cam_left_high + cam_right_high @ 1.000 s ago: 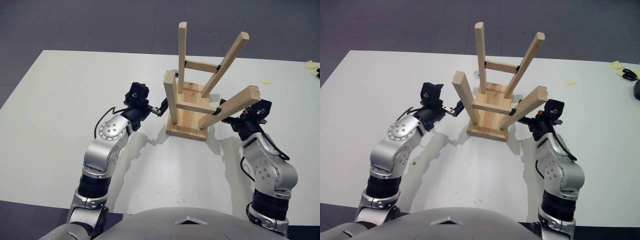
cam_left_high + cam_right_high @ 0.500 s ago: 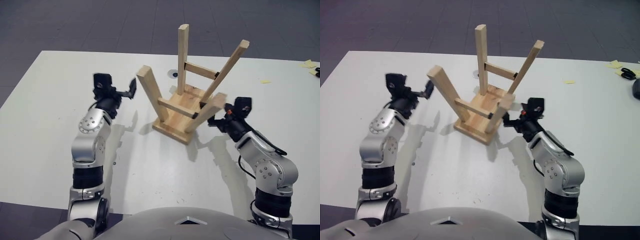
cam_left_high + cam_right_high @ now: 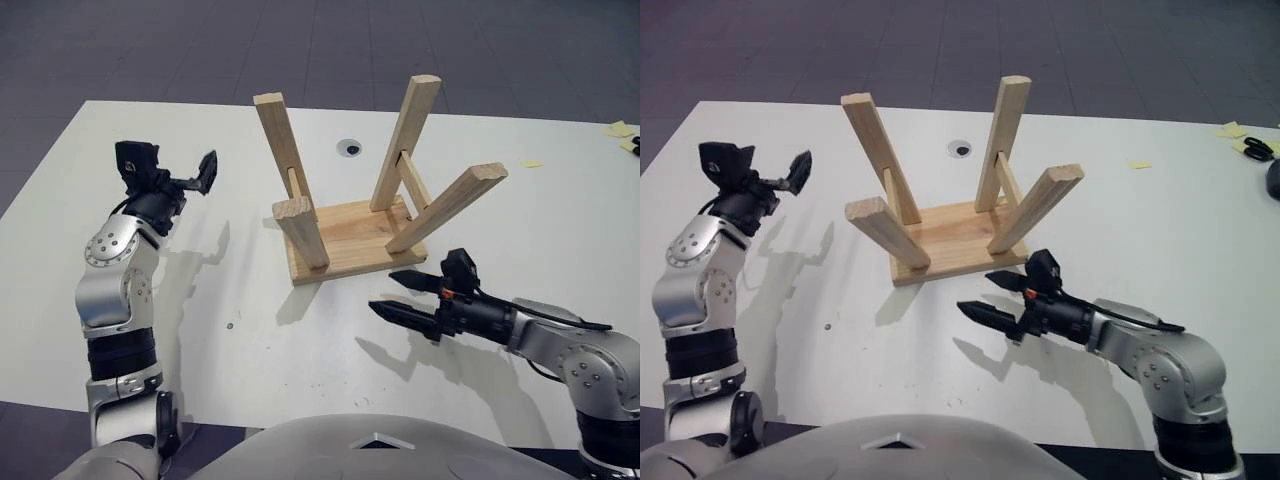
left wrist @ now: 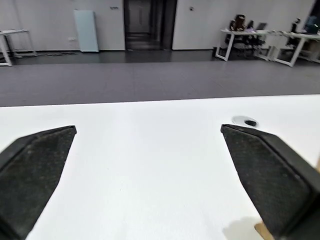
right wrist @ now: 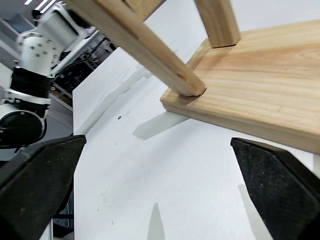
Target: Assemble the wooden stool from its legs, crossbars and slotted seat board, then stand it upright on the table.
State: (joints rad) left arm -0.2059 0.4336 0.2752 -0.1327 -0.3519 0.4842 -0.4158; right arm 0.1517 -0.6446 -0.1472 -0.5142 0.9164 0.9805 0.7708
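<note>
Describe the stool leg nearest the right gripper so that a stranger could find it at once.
On the white table, the stool stands upside down on its seat board. The leg rises from the board corner next to the open right gripper. Of the four, its top end reaches farthest to the robot's right.

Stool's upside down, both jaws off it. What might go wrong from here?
1. Turning the stool over by one splayed leg may pull it from the seat board.
2. The right jaws, open and low by the board's near edge, may shove it across the table rather than grip.
</note>
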